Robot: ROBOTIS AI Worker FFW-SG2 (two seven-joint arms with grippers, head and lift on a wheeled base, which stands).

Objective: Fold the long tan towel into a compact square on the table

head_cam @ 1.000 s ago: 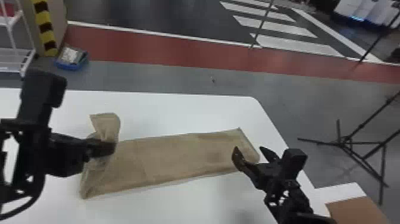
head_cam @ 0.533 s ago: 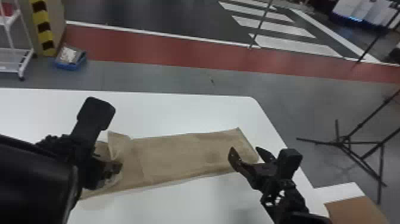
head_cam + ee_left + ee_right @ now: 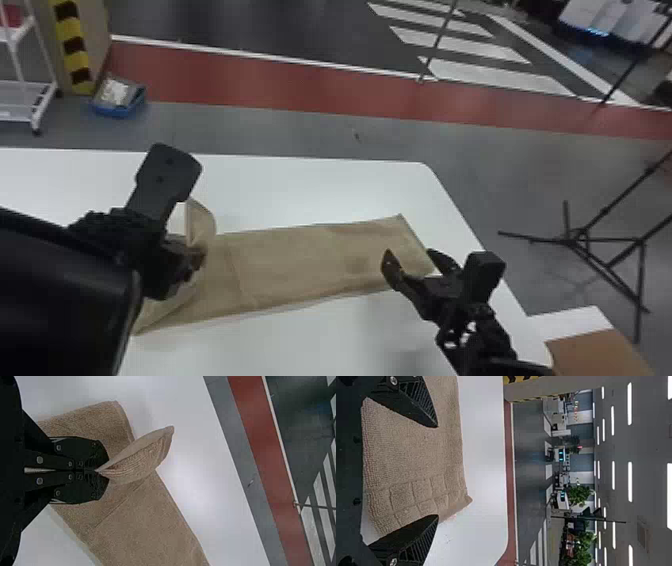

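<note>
The tan towel (image 3: 300,260) lies as a long strip across the white table, its left end lifted and folded back over itself. My left gripper (image 3: 197,265) is at that left end, over the towel. In the left wrist view the fingers of my left gripper (image 3: 99,471) are shut on the raised flap of towel (image 3: 138,459), which curls up between their tips. My right gripper (image 3: 415,262) stands open at the towel's right end. In the right wrist view the fingers of my right gripper (image 3: 437,471) are spread wide above the towel's right end (image 3: 415,463), gripping nothing.
The white table (image 3: 300,192) has its right edge just beyond the right gripper. A brown board (image 3: 600,352) lies at the lower right, and a black stand (image 3: 580,240) is on the floor to the right. A blue bin (image 3: 120,102) sits on the floor behind.
The left arm has moved to the right and nearer the table, carrying the towel's left end over and lower onto the strip. The right gripper has shifted slightly left.
</note>
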